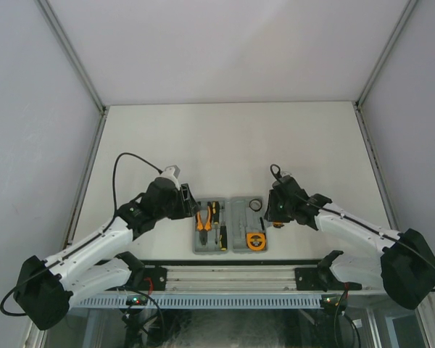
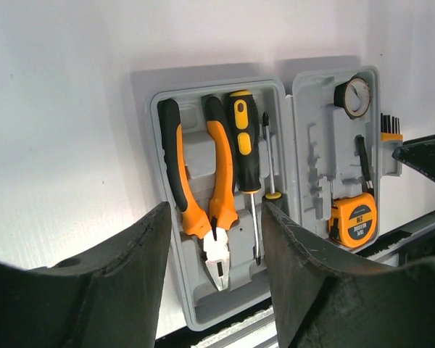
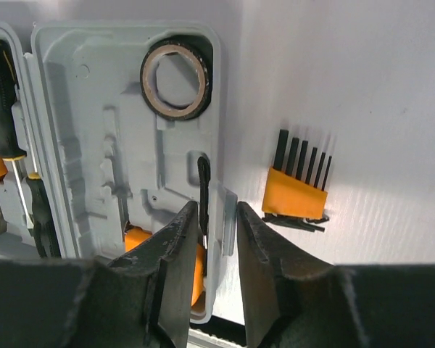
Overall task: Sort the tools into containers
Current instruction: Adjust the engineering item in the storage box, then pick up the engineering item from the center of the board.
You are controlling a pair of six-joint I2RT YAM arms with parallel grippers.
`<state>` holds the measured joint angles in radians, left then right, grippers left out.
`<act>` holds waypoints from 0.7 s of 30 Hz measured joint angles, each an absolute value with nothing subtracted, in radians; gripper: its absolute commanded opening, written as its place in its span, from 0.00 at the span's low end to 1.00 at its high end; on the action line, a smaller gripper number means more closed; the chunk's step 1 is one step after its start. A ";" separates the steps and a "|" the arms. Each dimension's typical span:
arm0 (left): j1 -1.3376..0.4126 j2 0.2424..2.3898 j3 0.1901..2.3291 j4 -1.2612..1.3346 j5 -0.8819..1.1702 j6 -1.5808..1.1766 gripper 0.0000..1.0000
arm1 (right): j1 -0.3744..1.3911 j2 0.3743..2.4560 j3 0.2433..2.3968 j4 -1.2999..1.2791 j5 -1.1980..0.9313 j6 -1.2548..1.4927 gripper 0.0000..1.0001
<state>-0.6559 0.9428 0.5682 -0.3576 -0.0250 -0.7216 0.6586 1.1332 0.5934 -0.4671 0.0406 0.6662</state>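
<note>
**Bit set is the last one out: how I'd go about grabbing it**

The grey case (image 3: 80,109) lies open on the tabletop (image 1: 225,145), right in front of the arms. The left half holds the pliers (image 2: 221,174), the big screwdriver (image 2: 243,138) and the thin screwdriver (image 2: 270,156). The ring (image 3: 175,78) and the tape measure (image 2: 354,220) sit in the right half. The only thing outside is the bit set (image 3: 296,190), flat on the tabletop just beside the case's right wall.

The right tool (image 3: 216,210) hangs over that right wall, its fingers only a narrow gap apart. The rim shows in the gap, and I honestly can't tell if it's pinching the rim or just hovering. It doesn't have the bit set, that much is clear. The left tool (image 2: 215,210) is parked on the left side of the case, jaws wide and empty.

What I'd do for the pickup:
- Spread the right fingers wider and slide off the rim, over to the bit set.
- Pinch across the orange holder, not the black bits. A couple of dark pieces at its near edge look loose, so come straight down and don't sweep.
- Lift clear of the wall before moving back over the case.
- The free moulded recess in the right half looks like its home to me, so line it up before letting go.
- Leave the left tool where it is, out of the way.
</note>
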 measured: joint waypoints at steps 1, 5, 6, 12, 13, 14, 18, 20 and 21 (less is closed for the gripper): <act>-0.656 0.944 0.568 -0.362 -0.027 -0.722 0.57 | 0.648 1.143 0.593 -0.459 0.033 0.662 0.25; -0.656 0.945 0.568 -0.370 -0.033 -0.722 0.58 | 0.623 1.185 0.593 -0.430 -0.001 0.640 0.20; -0.656 0.945 0.568 -0.372 -0.034 -0.722 0.59 | 0.620 1.193 0.593 -0.424 -0.006 0.636 0.19; -0.656 0.945 0.568 -0.392 -0.051 -0.722 0.65 | 0.609 1.245 0.598 -0.377 -0.034 0.604 0.13; -0.656 0.945 0.568 -0.398 -0.054 -0.722 0.66 | 0.609 1.258 0.605 -0.375 -0.036 0.596 0.13; -0.656 0.945 0.568 -0.402 -0.057 -0.722 0.66 | 0.608 1.269 0.616 -0.375 -0.037 0.585 0.13; -0.656 0.945 0.569 -0.419 -0.070 -0.722 0.67 | 0.608 1.327 0.691 -0.370 -0.036 0.540 0.22; -0.656 0.945 0.569 -0.425 -0.075 -0.722 0.67 | 0.607 1.354 0.736 -0.358 -0.034 0.516 0.31; -0.656 0.944 0.569 -0.429 -0.076 -0.722 0.67 | 0.606 1.367 0.758 -0.354 -0.029 0.501 0.36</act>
